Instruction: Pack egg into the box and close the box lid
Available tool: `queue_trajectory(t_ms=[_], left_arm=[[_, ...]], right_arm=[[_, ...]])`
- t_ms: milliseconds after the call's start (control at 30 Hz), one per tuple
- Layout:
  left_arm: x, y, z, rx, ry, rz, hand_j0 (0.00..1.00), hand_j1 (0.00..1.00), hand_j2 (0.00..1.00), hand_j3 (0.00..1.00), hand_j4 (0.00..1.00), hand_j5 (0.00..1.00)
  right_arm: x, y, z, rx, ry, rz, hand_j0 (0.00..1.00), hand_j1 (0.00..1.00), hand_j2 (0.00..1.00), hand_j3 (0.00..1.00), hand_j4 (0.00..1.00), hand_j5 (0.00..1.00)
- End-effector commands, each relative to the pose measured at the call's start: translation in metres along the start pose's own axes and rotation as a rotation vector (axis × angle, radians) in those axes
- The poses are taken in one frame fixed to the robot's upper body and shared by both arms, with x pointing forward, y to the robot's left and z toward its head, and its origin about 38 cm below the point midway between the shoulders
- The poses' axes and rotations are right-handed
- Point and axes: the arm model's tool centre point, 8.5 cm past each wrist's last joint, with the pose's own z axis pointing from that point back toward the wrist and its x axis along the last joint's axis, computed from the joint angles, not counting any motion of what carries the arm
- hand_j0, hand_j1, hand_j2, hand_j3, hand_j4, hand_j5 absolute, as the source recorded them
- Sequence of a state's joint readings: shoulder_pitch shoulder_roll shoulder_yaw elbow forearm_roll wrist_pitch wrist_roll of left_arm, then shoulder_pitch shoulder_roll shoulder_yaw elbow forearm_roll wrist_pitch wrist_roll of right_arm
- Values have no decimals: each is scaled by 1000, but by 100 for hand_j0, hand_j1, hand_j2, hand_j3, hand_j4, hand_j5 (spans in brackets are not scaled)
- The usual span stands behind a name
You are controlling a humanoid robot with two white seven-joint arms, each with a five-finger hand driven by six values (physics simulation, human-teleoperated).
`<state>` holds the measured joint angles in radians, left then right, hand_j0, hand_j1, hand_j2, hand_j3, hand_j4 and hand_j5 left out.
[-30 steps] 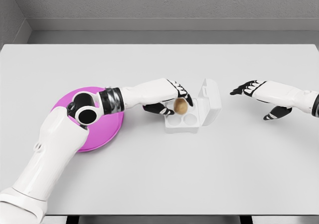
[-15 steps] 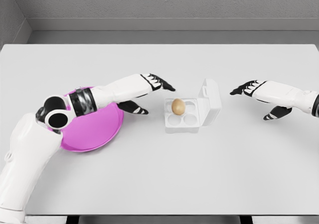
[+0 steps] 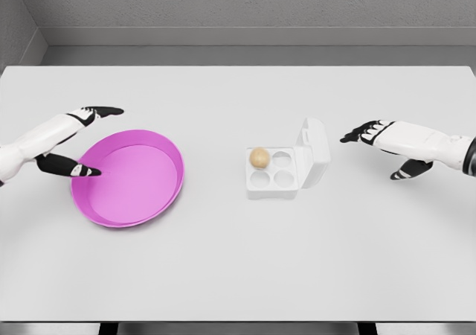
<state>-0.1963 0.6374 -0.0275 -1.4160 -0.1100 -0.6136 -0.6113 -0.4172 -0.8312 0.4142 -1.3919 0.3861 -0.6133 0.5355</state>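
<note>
Head view, the only camera here:

Table (image 3: 238, 268): big white worktop, fills most of the shot, grey wall along the far edge.

Box (image 3: 274, 182): small white four-cup carton sitting about mid-table, a bit right of center and closer to the far edge than the near one.

Lid (image 3: 315, 147): hinged on the box's right side, standing up and tilted outward, so the box is wide open.

Egg (image 3: 259, 157): tan, sitting in the far-left cup of the box. The other three cups show only white.

Bowl (image 3: 160, 201): shallow pink dish near the left edge of the table, well apart from the box, nothing inside that I can see.

Left hand (image 3: 71, 138): comes in from the left edge, hovering right at the bowl's left rim. Fingers stretched out and relaxed, thumb pointing in over the rim, holding nothing. Can't tell if the thumb actually touches the bowl.

Right hand (image 3: 387, 143): comes in from the right edge, to the right of the lid and clear of it. Fingers extended toward the lid, thumb hanging lower, also holding nothing.
</note>
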Motion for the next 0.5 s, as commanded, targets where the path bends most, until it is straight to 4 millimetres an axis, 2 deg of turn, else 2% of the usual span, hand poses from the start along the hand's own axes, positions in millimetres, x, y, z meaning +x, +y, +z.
queue_trajectory(t_ms=[0,133,367,467], left_arm=[[-6,4,6,8,26,-2,100,100,100,100,100,100],[-6,0,7,-3,31,-2,100,100,100,100,100,100],[-7,-1,7,-10,37,-10,100,100,100,100,100,100],[-7,-1,7,-11,38,-11,100,100,100,100,100,100]], right_arm=[[2,-2,-1,-8,-6,-3,100,100,100,100,100,100],[10,-4,-5,-16,-30,8,100,100,100,100,100,100],[38,-14,-11,-38,-104,60,100,100,100,100,100,100],[40,-15,-11,-41,-111,65,100,100,100,100,100,100]])
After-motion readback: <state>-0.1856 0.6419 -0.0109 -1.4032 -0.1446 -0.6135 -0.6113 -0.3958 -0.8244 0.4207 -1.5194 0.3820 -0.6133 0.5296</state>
